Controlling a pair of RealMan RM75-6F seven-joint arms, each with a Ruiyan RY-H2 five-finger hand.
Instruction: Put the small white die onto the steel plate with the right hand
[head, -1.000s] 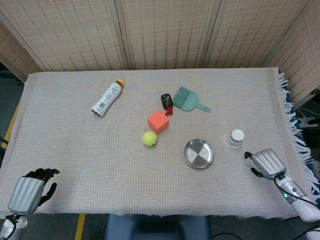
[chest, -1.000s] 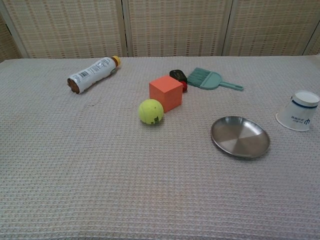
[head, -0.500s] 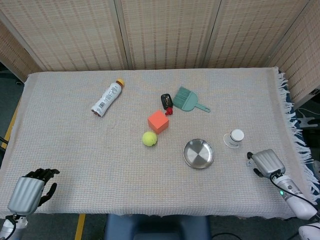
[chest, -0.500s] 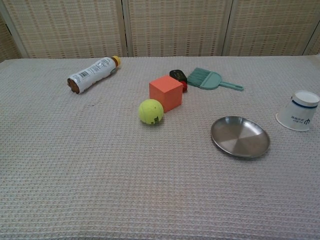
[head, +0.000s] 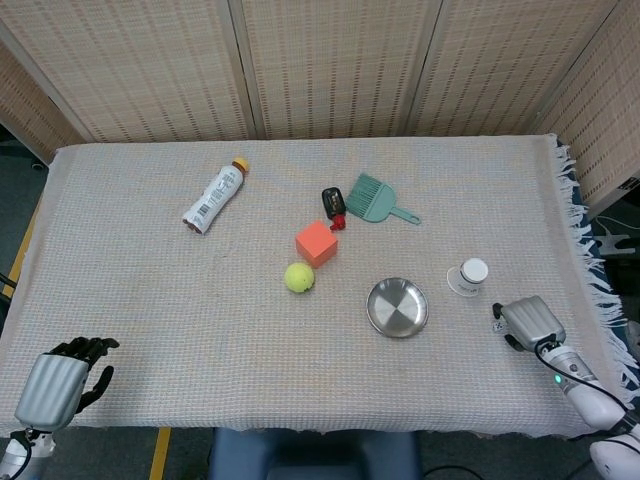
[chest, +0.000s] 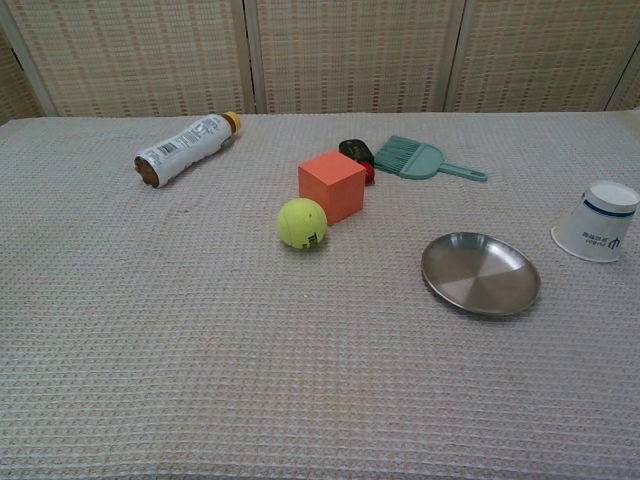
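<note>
Near the worktop's right front edge, the right hand sits over the small white die, its fingers curled under; whether they grip the die cannot be told. Left of them lies the round steel plate, bare. At the left corner, the left hand rests, fingers loosely apart, holding nothing.

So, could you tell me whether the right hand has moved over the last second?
Yes, slightly: the right hand has drifted down toward the worktop.
</note>
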